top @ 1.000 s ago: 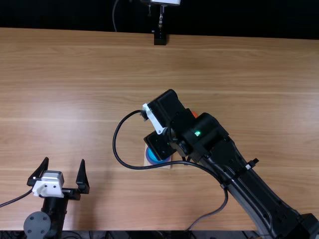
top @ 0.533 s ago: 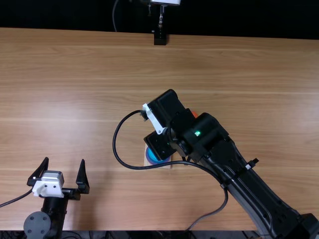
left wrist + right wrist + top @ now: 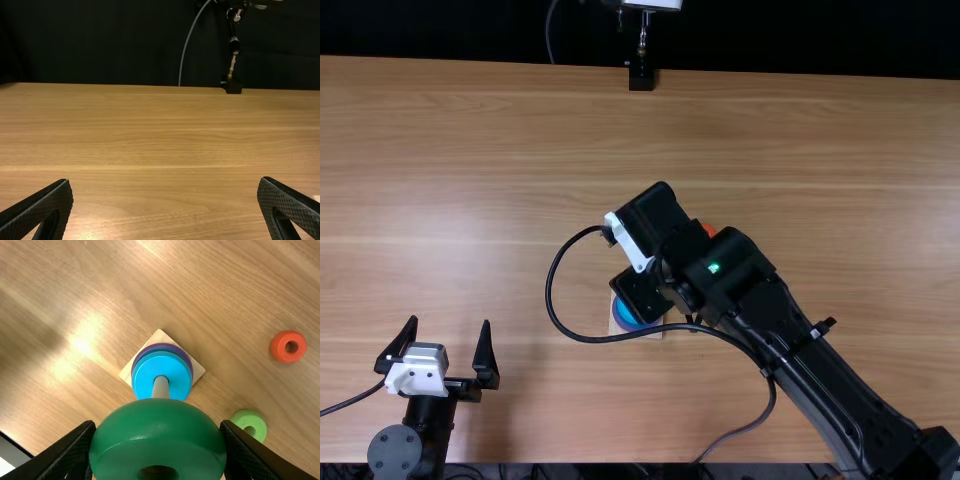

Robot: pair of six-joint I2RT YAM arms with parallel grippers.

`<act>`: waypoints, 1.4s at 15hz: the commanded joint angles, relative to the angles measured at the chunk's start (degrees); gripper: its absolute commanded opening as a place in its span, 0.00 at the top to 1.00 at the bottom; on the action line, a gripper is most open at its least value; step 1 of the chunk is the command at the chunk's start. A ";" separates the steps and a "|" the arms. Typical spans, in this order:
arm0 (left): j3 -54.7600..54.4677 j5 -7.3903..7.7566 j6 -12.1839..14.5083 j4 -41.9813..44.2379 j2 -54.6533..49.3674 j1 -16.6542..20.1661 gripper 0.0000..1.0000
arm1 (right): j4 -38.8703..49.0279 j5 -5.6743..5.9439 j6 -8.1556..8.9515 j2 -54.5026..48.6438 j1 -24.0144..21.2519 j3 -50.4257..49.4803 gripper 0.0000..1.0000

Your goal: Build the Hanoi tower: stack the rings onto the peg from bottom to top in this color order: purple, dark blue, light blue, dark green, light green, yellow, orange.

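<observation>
The square wooden base [image 3: 197, 370] sits on the light brown table [image 3: 470, 150], with its pale peg [image 3: 160, 386] standing up from the middle. On the base lies a purple ring [image 3: 188, 367], and above it, around the peg, a light blue ring [image 3: 177, 372]. A thin edge of darker blue shows between them, though I can't tell whether it is a ring of its own.

The right gripper [image 3: 628, 240] is over the base, grasping the dark green ring [image 3: 157, 425] — one finger pressed to each side of it. The dark green ring is above the base and hides the top of the peg in the right wrist view; I can't tell whether the peg has entered its hole.

The orange ring [image 3: 280, 347] lies flat on the table, to the right of the base and farther from the table's near edge. The light green ring [image 3: 257, 422] is also on the table, apart from the base but closer to it than the orange one is.

The left gripper [image 3: 450, 321] is well to the left of the base and nearer the table's near edge. It is released — fingers spread wide, nothing between them. A black cable [image 3: 548, 290] from the right arm loops past the base.
</observation>
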 commanded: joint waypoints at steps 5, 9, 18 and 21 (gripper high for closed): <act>-0.93 0.44 0.22 -1.04 -0.69 0.38 0.00 | 0.09 -0.14 -0.83 1.59 0.63 -0.88 1.00; -0.93 0.44 0.22 -1.04 -0.69 0.38 0.00 | 0.30 0.17 -0.72 1.68 0.55 -0.71 1.00; -0.93 0.44 0.32 -1.04 -0.69 0.38 0.00 | 0.40 0.38 -0.61 1.59 0.37 -1.23 0.00; -0.93 0.44 0.22 -1.04 -0.69 0.38 0.00 | 3.36 0.28 -0.40 1.59 0.28 -0.53 0.00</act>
